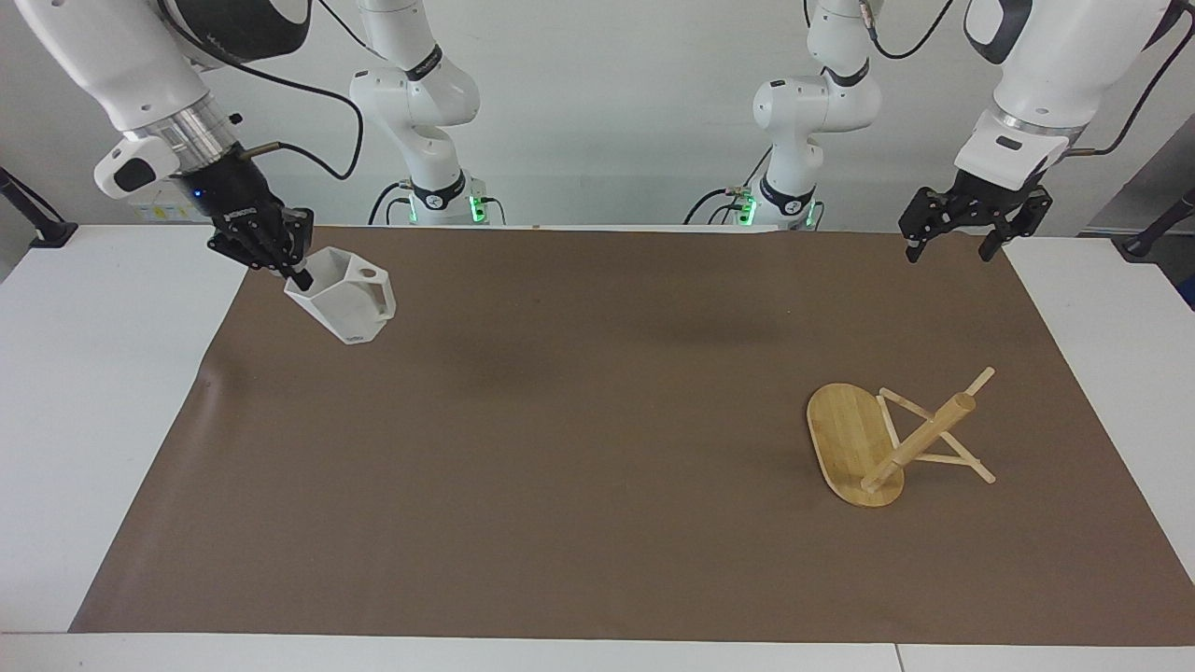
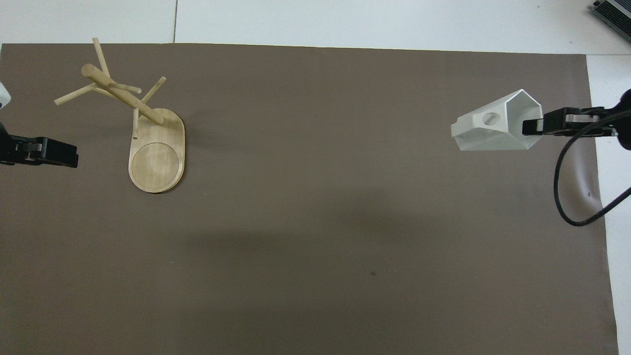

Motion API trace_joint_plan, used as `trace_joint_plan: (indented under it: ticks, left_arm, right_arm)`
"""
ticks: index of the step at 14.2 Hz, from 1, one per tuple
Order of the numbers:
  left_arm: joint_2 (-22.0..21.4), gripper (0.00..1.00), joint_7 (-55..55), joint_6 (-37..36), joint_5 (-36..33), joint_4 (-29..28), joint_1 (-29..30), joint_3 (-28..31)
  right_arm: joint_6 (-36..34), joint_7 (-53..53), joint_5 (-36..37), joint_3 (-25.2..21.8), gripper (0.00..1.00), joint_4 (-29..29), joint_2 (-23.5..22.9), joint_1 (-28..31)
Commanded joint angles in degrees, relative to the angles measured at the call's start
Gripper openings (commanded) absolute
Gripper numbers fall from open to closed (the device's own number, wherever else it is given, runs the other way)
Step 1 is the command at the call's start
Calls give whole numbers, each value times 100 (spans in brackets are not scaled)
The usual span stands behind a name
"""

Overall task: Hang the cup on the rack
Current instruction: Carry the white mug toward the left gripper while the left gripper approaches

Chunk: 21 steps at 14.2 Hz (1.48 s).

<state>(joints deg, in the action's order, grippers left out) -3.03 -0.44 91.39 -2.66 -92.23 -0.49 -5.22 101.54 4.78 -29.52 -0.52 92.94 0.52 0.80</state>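
Over the mat's [image 1: 597, 523] right-arm end, your right gripper [image 1: 297, 273] pinches the cup's [image 1: 344, 301] rim, cup aloft, tilted, handle toward the rack [image 1: 882, 446]. Rack stands at the left-arm end; left gripper [image 1: 952, 248] waits spread.

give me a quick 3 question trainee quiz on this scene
1. True or false: the cup rests on the mat.
2. Which gripper grips the cup's rim: A) left gripper B) right gripper?
3. Fill in: the rack stands at the ___ arm's end of the table.

Key
1. False: it hangs in the air, tilted, over the mat.
2. B: the right gripper is shut on the rim; the left one waits open, over the mat's edge.
3. Left.
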Motion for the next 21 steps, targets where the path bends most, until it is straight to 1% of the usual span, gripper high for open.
trace_joint_plan:
  ticks: [1,4,5,7,8,11,13,14,16,17,19,20,21]
  left_arm:
    - [-154,100,227,36,20,-190,14,21]
    - [-163,100,518,19,406,-225,110,83]
    - [-163,100,588,27,476,-234,163,91]
    - [-163,100,1445,176,870,-252,381,91]
    - [-172,100,1772,351,1064,-321,435,91]
    - [-190,100,2729,493,1443,-357,383,83]
    - [-216,100,3084,581,1810,-444,356,74]
    - [-233,100,3267,686,2065,-489,356,74]
    - [-234,100,4170,923,2374,-507,330,56]
    - [-234,100,4340,941,2515,-524,330,39]
    - [-269,100,4551,1003,2875,-594,321,4]
    - [-269,100,4927,1081,2894,-612,295,-14]
    - [-269,100,5383,1143,2938,-638,225,-14]
  right_arm:
    - [461,-380,-483,463,0,250,106,26]
    - [577,-347,-1184,789,0,286,71,26]
    - [769,-312,-1466,895,0,303,45,26]
    - [1270,-84,-1740,1254,0,409,-60,26]
    - [1359,-48,-1793,1360,0,409,-139,26]
    - [1640,-56,-1794,1843,0,383,-306,105]
    - [1833,-82,-1794,2116,0,304,-560,149]
    - [2060,-161,-1794,2335,0,277,-727,192]
    - [2457,-555,-1785,2757,0,120,-1061,281]
    - [2563,-792,-1785,2863,0,49,-1167,281]
    - [2564,-1493,-1785,2978,0,-170,-1291,281]
    - [2581,-1924,-1707,3127,0,-258,-1343,281]
    - [2590,-2120,-1541,3302,0,-268,-1353,272]
